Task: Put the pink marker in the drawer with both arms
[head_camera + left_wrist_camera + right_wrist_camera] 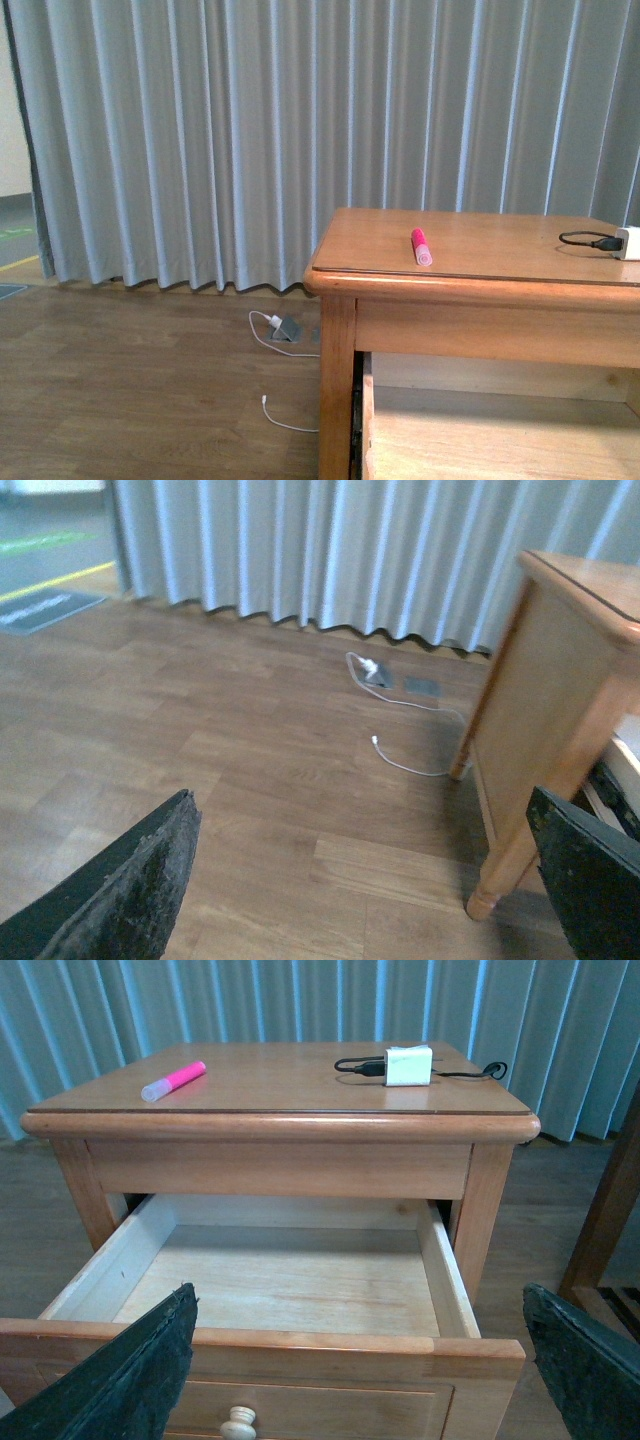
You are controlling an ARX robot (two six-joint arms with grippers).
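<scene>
Jaws spread wide on the black right gripper (357,1300) and black left gripper (360,798)
Honey-coloured wooden top drawer (300,1342) sits pulled out right below the right one. The short thick bright pink marker (173,1080) lies past it on the dresser top (280,1090), well apart from a white charger block (408,1065). The left one hangs over the wood floor (200,730) with the dresser leg (520,850) beside it and a loose white cable (369,667) ahead.

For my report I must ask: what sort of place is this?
Probably an indoor room, home or lab: wood-pattern floor, long grey curtain, wooden dresser with its drawer open.
</scene>
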